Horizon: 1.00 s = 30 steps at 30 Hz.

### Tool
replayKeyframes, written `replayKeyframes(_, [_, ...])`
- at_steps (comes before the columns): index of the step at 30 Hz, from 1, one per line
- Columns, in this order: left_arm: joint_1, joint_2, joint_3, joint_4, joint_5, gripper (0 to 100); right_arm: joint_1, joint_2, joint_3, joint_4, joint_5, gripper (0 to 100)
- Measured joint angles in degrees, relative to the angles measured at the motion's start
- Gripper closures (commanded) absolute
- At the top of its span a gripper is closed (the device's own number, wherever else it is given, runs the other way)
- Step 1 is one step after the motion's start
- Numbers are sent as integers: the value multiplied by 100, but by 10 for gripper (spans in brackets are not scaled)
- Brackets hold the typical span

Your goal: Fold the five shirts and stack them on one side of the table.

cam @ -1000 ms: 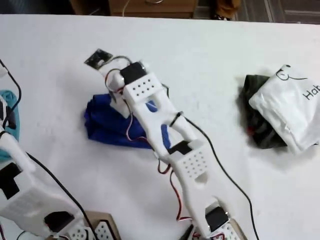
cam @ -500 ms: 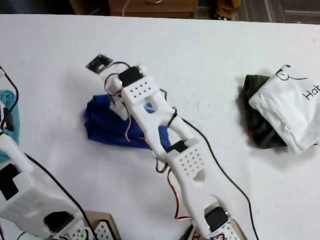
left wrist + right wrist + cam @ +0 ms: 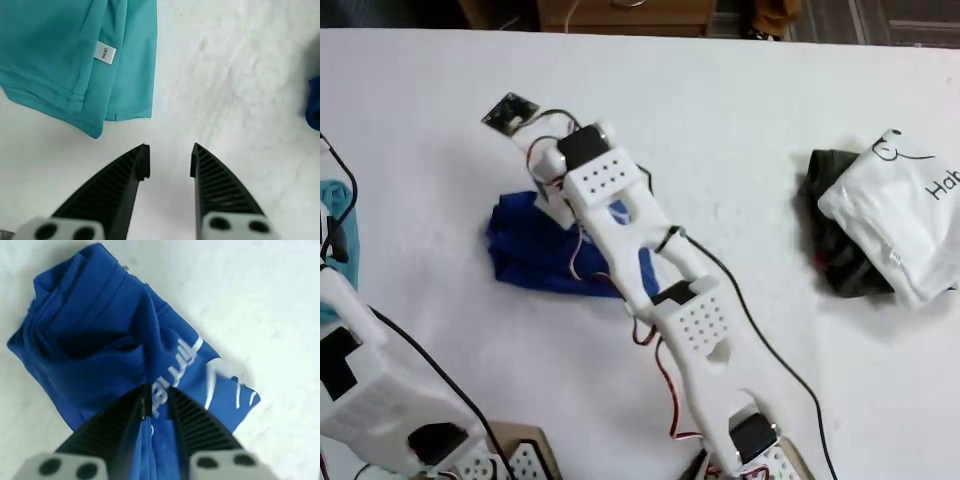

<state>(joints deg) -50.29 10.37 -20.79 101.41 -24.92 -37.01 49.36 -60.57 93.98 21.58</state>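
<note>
A crumpled blue shirt (image 3: 535, 250) lies left of the table's middle. The right arm stretches over it, and my right gripper (image 3: 157, 401) is slightly open over the blue shirt (image 3: 95, 335), holding nothing. A teal shirt (image 3: 342, 240) lies at the table's left edge. My left gripper (image 3: 168, 161) hangs open over bare table beside the folded teal shirt (image 3: 75, 55), holding nothing. On the right side of the table a folded white shirt (image 3: 900, 215) rests on a dark shirt (image 3: 835, 240).
The white table (image 3: 720, 120) has free room at the back and between the blue shirt and the right-hand stack. Cables (image 3: 770, 340) trail along the right arm. The left arm's body (image 3: 370, 390) fills the front left corner.
The right arm's wrist shifted slightly back and forth over the blue shirt, nudging the cloth's left edge. The left arm has stayed still.
</note>
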Motion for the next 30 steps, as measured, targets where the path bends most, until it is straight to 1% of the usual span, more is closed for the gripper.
replayKeyframes(2, [0, 0, 0, 0, 0, 845, 79, 0, 0, 105, 97, 740])
replayKeyframes(4, [0, 0, 0, 0, 0, 845, 141, 0, 0, 246, 290, 711])
replayKeyframes(8, [0, 0, 0, 0, 0, 845, 149, 0, -246, 563, 422, 730])
replayKeyframes(11, [0, 0, 0, 0, 0, 845, 88, -9, -466, 607, 422, 754])
replayKeyframes(18, [0, 0, 0, 0, 0, 845, -545, 53, -554, 580, 422, 765])
replayKeyframes(23, [-9, 0, 0, 0, 0, 845, -536, 563, -589, 264, 413, 765])
replayKeyframes(28, [-18, 0, 0, 0, 0, 845, -571, 730, -589, 211, 422, 768])
replayKeyframes(30, [-18, 0, 0, 0, 0, 845, -554, 730, -589, 211, 422, 801])
